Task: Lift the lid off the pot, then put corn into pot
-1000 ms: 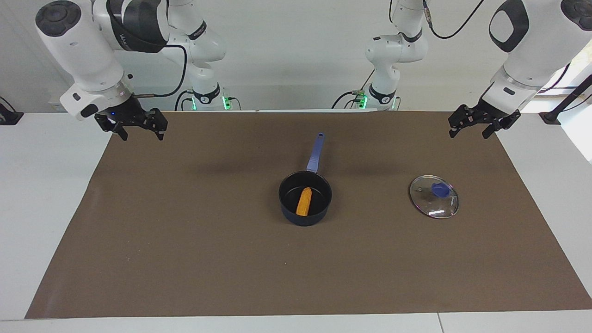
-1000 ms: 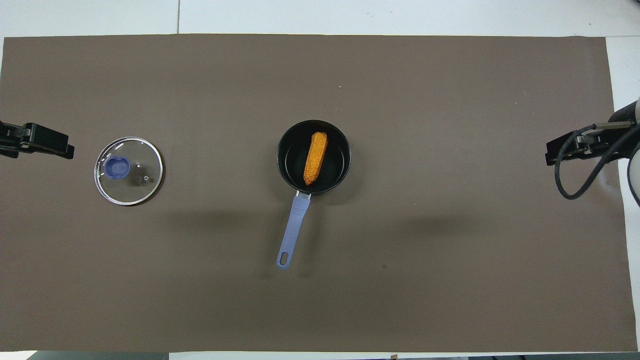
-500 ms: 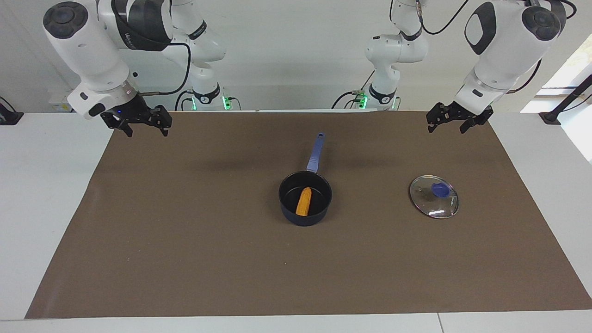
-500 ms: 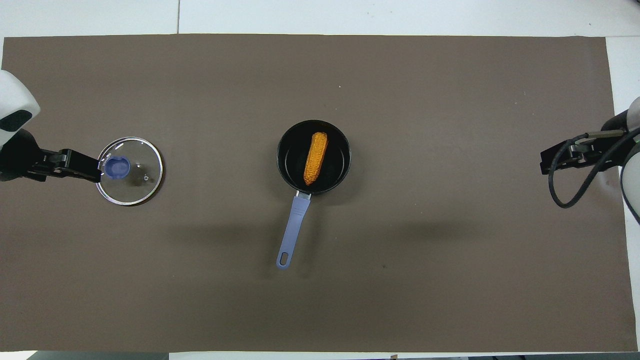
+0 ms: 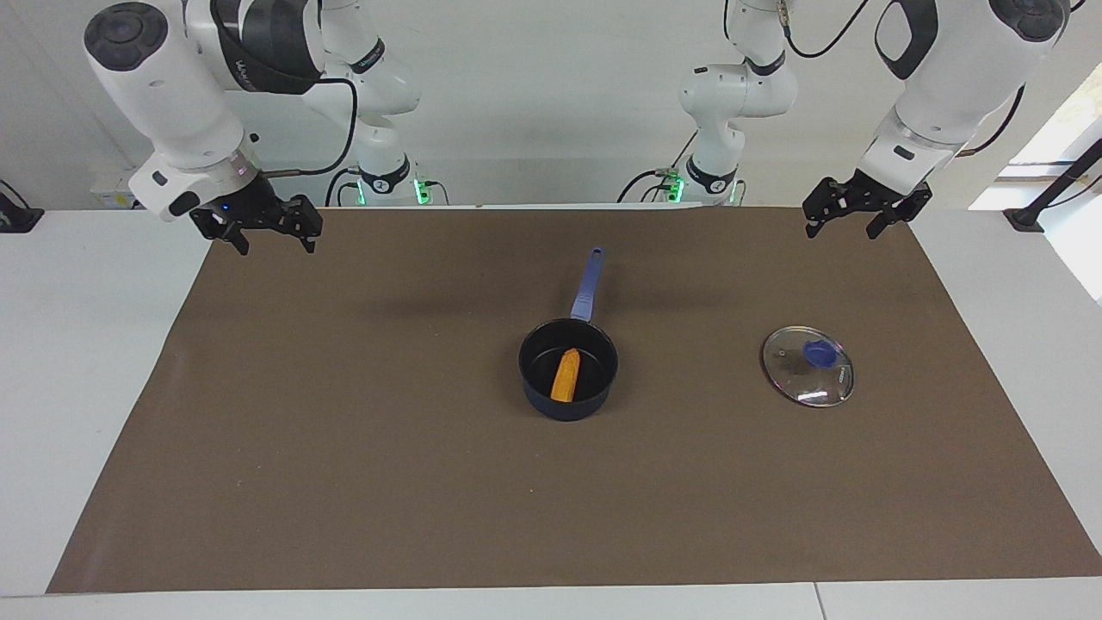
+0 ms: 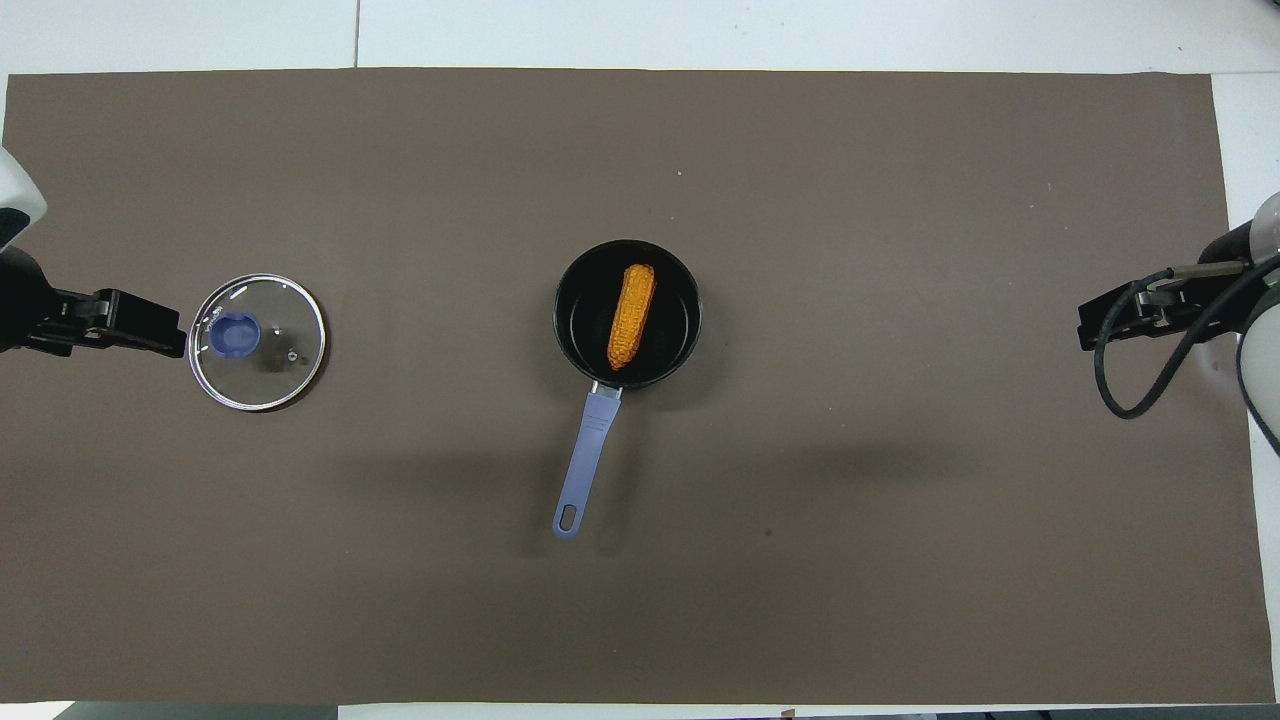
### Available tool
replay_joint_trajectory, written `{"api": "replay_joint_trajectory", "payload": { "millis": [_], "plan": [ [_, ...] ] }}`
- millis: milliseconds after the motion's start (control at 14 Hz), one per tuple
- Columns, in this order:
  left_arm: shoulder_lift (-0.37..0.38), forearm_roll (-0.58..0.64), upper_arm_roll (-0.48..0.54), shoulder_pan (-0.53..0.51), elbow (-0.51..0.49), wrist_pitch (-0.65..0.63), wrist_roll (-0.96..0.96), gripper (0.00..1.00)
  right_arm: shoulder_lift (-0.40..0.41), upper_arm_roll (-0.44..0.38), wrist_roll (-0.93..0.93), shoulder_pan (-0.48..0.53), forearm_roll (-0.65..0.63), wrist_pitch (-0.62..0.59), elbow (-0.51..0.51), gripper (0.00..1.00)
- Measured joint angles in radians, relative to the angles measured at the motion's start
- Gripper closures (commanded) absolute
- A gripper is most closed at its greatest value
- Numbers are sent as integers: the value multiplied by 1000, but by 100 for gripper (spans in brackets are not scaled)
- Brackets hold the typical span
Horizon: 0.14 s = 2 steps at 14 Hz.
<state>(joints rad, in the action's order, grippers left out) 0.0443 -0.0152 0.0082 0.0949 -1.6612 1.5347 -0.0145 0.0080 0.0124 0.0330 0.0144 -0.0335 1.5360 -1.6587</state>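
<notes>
The corn (image 5: 566, 375) lies inside the pot (image 5: 568, 369), resting on the black bottom, with one end toward the handle. The pot is the landmark here: it stands in the middle of the brown mat (image 5: 344, 448), and its handle points toward the robots. The lid (image 5: 807, 365) lies flat on the mat, beside the pot, toward the left arm's end of the table and well apart from it.

Both steps look done. The left gripper (image 5: 865, 215) hangs in the air above the mat's edge, nearer the robots than the lid, fingers apart and holding nothing. The right gripper (image 5: 267, 231) hangs over the mat's edge at the right arm's end, also spread and empty.

Little can go wrong now. The main risk, I think, is a low sweep of the left arm that catches the lid and pushes it.
</notes>
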Motion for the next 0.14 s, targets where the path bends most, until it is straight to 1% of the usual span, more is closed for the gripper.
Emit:
{"api": "replay_joint_trajectory", "payload": {
  "millis": [143],
  "plan": [
    [0,0,0,0,0,0,0,0,0,0,0,0,0,0,0,0]
  ]
}}
